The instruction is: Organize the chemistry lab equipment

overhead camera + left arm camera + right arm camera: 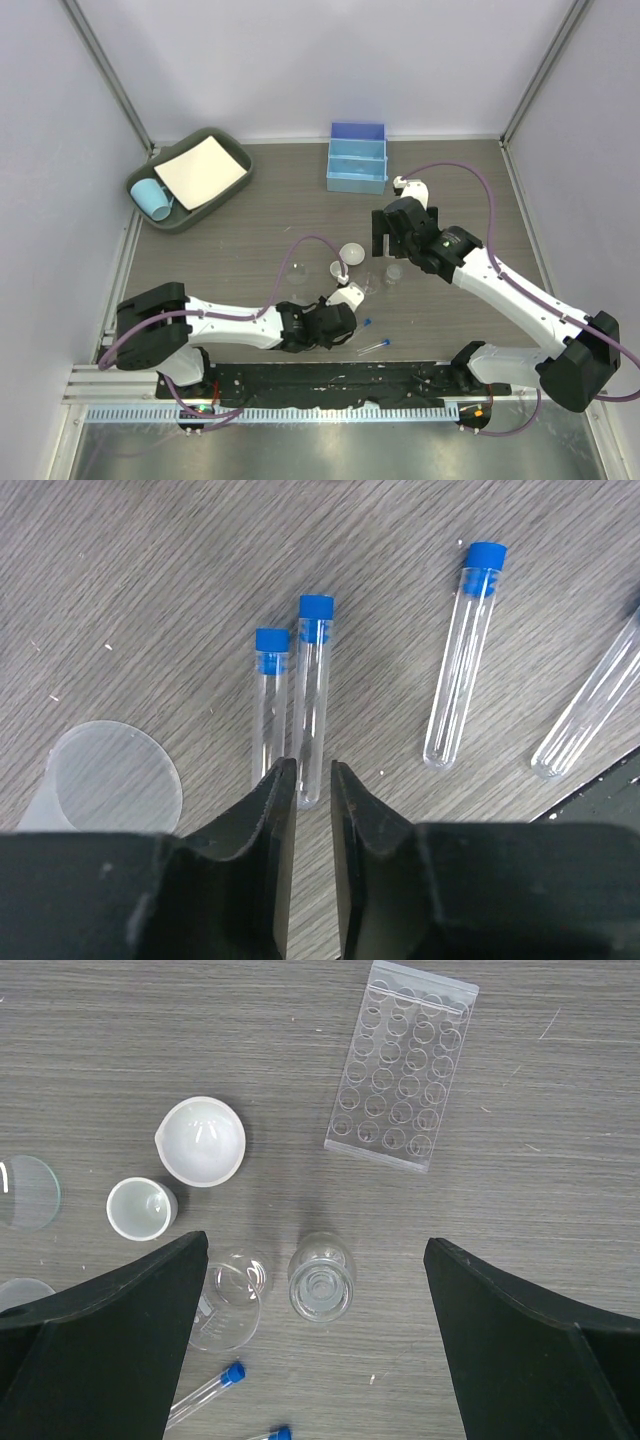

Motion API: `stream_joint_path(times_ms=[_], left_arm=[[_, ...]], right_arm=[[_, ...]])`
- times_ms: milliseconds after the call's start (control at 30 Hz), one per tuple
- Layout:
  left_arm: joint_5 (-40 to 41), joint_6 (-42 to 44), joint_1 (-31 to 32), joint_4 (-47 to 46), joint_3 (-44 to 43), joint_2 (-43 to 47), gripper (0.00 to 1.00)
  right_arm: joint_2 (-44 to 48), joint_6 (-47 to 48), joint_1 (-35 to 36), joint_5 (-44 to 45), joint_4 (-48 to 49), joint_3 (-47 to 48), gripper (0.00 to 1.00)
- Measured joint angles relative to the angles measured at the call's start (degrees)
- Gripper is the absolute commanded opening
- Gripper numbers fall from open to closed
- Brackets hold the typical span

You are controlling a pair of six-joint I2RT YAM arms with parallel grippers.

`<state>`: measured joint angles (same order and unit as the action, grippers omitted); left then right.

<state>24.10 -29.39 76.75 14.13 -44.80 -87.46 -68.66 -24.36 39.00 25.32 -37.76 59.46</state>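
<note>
Left gripper (313,772) stands narrowly parted around the round end of one tube (311,695) (pinched or not, I cannot tell); four tubes (460,660) there, the rightmost cut off. Right gripper (315,1245) gapes wide, empty; one rack (403,1065) lies upper right.

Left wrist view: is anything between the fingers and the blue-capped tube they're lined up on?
Nothing between: the longer tube has its rounded end in the gap of the left gripper. A shorter tube lies close alongside, its end hidden behind one of the fingers, so it may get nudged.
</note>
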Motion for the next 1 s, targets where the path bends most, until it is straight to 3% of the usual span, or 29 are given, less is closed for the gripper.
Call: stream_joint_path(times_ms=[567, 633, 833, 1000], left_arm=[[0.5, 0.0, -0.3, -1.0, -0.1, -2.8, 0.34], [0.5, 0.0, -0.3, -1.8, -0.2, -3.2, 0.30], [0.2, 0.0, -0.3, -4.2, -1.1, -4.8, 0.02], [0.1, -0.2, -0.3, -4.4, -1.2, -4.9, 0.00]], right_arm=[[0.0, 0.0, 0.3, 0.0, 0.0, 0.0, 0.95], [0.0, 0.0, 0.3, 0.0, 0.0, 0.0, 0.95], [0.0, 0.0, 0.3, 0.0, 0.0, 0.0, 0.96], [0.0, 0.0, 0.4, 0.0, 0.0, 0.0, 0.96]])
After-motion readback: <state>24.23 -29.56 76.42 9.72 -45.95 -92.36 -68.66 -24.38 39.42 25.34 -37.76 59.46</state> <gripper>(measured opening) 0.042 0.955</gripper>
